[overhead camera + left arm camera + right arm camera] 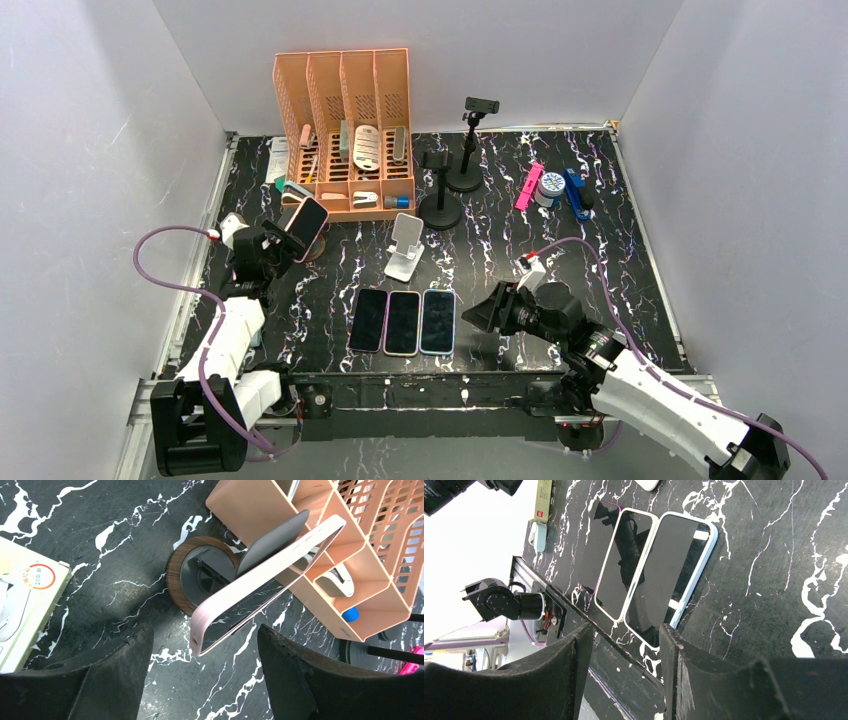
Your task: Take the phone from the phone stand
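One phone [260, 587] leans on its stand [186, 575] at the table's [600, 260] ten o'clock, untouched between the left gripper's [203, 639] wide jaws. The right gripper [626, 631] gapes empty near three flat phones [402, 321] at six o'clock.

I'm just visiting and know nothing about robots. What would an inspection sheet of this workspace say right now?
Surface: black marbled table.
Job's things: pink phone leaning on round wood-rimmed stand, not yet removed.
Clutter: three phones lying flat side by side; white stand; peach organizer; black stands.
Tools: left tool open, straddling the pink phone's lower corner, gaps showing; right tool open, empty, above the table.
Cables: purple cable looping off each arm.
Surroundings: white walls.
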### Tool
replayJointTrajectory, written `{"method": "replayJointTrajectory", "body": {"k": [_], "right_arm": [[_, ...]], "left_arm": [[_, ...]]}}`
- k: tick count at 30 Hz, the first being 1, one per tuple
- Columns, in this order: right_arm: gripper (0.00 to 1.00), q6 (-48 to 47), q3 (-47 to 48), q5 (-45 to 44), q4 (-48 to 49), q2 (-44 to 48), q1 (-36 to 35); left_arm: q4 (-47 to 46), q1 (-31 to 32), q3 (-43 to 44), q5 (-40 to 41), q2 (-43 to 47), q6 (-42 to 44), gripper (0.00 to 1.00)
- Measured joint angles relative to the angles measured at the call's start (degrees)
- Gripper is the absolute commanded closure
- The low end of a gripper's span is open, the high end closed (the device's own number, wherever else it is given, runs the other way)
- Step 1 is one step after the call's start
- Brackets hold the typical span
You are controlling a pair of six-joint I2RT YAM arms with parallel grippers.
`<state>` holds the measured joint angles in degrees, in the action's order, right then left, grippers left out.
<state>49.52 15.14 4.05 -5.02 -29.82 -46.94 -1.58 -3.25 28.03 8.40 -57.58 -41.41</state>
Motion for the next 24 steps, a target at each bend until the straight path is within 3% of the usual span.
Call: {"method": "replayJointTrajectory", "body": {"k": [5, 24], "right_arm": [[0.41, 0.46, 0.00, 0.46, 0.04, -0.70, 0.00], [0.41, 1.38, 0.63, 0.63, -0.04, -1.25, 0.00]], "left_arm": [[-2.32, -0.42, -0.20, -1.40, -0.59, -0.57, 0.31], [-6.10, -1.31, -1.14, -5.57, -3.65, -2.10, 0.58]]}}
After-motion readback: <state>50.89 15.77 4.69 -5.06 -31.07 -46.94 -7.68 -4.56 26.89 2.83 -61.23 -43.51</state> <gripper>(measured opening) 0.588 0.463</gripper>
